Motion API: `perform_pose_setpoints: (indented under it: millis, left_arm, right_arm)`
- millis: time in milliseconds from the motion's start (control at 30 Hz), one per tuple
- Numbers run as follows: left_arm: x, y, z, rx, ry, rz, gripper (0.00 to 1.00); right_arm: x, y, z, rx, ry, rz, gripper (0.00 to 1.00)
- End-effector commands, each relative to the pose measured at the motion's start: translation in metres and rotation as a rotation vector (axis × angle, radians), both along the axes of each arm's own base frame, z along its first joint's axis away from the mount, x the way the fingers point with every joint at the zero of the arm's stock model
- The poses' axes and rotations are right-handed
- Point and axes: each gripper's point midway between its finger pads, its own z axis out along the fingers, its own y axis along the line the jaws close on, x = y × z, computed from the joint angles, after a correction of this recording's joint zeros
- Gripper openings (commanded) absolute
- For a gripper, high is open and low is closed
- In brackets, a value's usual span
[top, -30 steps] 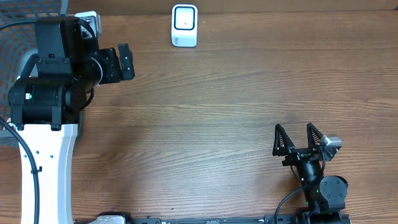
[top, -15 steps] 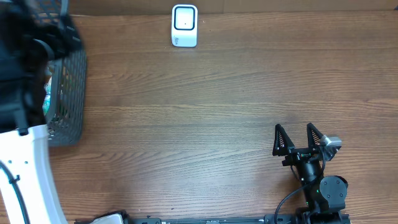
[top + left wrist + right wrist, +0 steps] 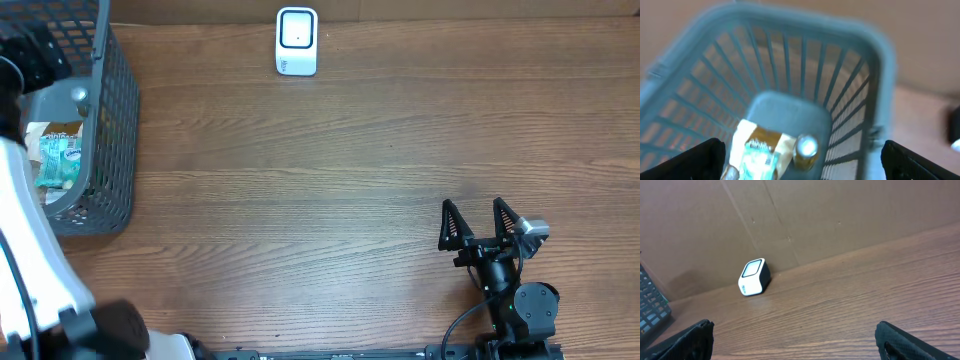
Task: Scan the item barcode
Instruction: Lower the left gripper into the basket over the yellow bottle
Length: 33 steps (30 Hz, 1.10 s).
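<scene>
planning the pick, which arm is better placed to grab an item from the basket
Left. The left end effector hangs open over the basket, packets showing in its wrist view. The right end effector sits open at the near right of the table, far from the basket.

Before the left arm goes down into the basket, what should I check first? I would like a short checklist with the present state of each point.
1. Left gripper open: ok, fingers stand wide.
2. Left gripper above the basket: ok, its camera looks into it.
3. Item to take in view: ok, a packet lies on the basket floor.
4. Barcode side known: cannot tell, picture blurred.
5. Scanner unobstructed: ok.
6. Right gripper out of the way: ok, open, far from the basket.
</scene>
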Motion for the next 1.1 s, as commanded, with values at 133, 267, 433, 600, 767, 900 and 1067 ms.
perform_pose_setpoints:
  millis: [133,267,433,600,767,900,1067]
  left_arm:
    - [0.022,0.018,-0.072,-0.081,0.113,-0.196,1.00]
    - [0.024,0.028,-0.102,-0.113,0.154,-0.239,1.00]
    - [0.026,0.028,-0.145,-0.111,0.255,-0.317,1.00]
    - [0.032,0.012,-0.181,-0.175,0.306,-0.400,1.00]
    - [0.034,0.013,-0.191,-0.184,0.320,-0.400,0.97]
    - [0.035,0.013,-0.194,-0.182,0.323,-0.400,0.84]
    - [0.037,0.013,-0.209,-0.204,0.345,-0.402,0.80]
  right_arm:
    - [0.000,0.001,-0.003,-0.001,0.000,0.004,1.00]
    - [0.000,0.001,-0.003,-0.001,0.000,0.004,1.00]
    - [0.000,0.001,-0.003,-0.001,-0.001,0.004,1.00]
    - [0.000,0.001,-0.003,-0.001,0.000,0.004,1.00]
    - [0.000,0.001,-0.003,-0.001,0.000,0.004,1.00]
    - [0.000,0.001,-0.003,-0.001,-0.001,0.004,1.00]
    - [0.000,0.001,-0.003,-0.001,-0.001,0.004,1.00]
